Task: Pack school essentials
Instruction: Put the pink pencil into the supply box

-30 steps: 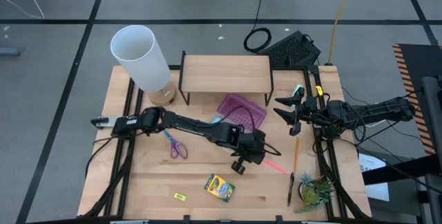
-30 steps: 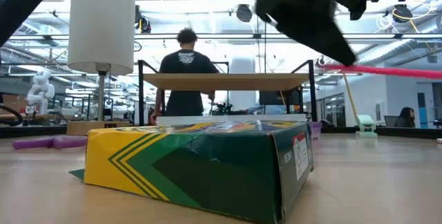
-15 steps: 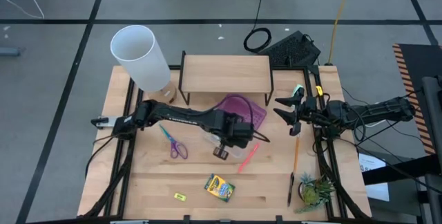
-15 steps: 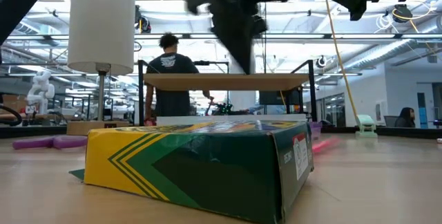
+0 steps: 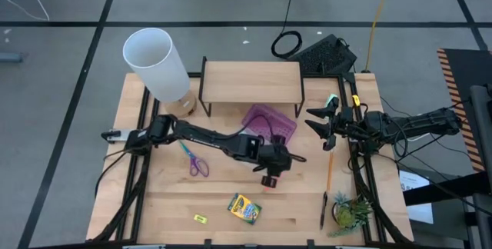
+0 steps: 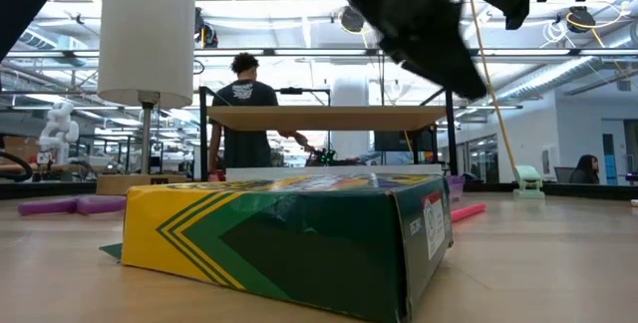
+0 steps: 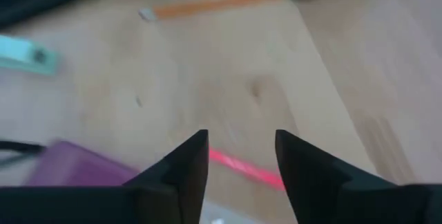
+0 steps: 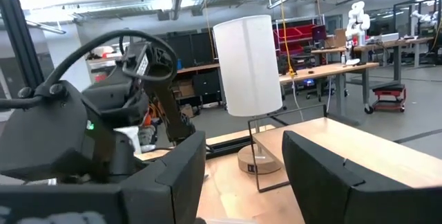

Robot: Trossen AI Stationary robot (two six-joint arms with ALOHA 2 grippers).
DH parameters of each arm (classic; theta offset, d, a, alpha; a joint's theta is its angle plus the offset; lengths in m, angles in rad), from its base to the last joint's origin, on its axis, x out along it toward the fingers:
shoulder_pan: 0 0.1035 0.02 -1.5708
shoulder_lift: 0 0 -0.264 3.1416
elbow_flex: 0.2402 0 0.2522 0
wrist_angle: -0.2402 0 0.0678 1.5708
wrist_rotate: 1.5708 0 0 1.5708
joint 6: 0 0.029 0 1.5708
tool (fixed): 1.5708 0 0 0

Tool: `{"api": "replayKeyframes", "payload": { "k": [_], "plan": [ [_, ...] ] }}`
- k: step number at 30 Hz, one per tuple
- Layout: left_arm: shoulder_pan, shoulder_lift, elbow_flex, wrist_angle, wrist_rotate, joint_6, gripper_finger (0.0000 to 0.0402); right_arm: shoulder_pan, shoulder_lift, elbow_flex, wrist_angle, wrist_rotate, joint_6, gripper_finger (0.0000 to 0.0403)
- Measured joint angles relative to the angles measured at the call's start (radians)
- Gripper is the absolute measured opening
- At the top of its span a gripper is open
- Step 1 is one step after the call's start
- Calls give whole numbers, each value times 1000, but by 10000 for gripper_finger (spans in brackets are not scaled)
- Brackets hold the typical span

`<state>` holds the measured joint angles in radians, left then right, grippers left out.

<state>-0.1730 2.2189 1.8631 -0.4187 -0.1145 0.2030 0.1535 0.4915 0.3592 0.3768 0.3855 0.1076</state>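
A pink pen (image 7: 243,168) lies flat on the table, also seen in the low view (image 6: 467,210). My left gripper (image 7: 238,137) hangs open above it, near the table's middle (image 5: 269,178), touching nothing. The clear case with its purple lid (image 5: 269,124) lies just beyond. The crayon box (image 5: 244,207), a tiny yellow piece (image 5: 200,218) and the purple-handled scissors (image 5: 194,161) lie on the table. An orange pencil (image 5: 329,174) and a black pen (image 5: 324,209) lie at the right. My right gripper (image 5: 323,130) waits open at the right edge.
A white lamp (image 5: 157,64) stands at the far left, and a low wooden shelf (image 5: 251,82) at the far middle. A small potted plant (image 5: 352,210) sits at the near right corner. A person (image 6: 239,114) stands in the room beyond the table.
A second ago the pink pen was up in the air at my left gripper. It has come down and now lies on the table. My left gripper swung toward the case, then came back toward the near edge, over the pen.
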Motion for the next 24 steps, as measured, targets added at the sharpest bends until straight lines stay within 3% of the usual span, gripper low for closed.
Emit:
{"api": "replayKeyframes", "payload": {
  "k": [4,6,15,24],
  "plan": [
    [-13,28,30,86,-188,-85,177,0,0,0,0,2,5,185],
    [-16,46,57,72,-218,-142,171,0,0,0,5,3,16,185],
    [-16,134,76,-23,-201,-274,137,0,-2,0,9,3,77,185],
    [-32,179,76,-77,-111,-293,148,0,-5,0,8,2,86,185]
  ]
}}
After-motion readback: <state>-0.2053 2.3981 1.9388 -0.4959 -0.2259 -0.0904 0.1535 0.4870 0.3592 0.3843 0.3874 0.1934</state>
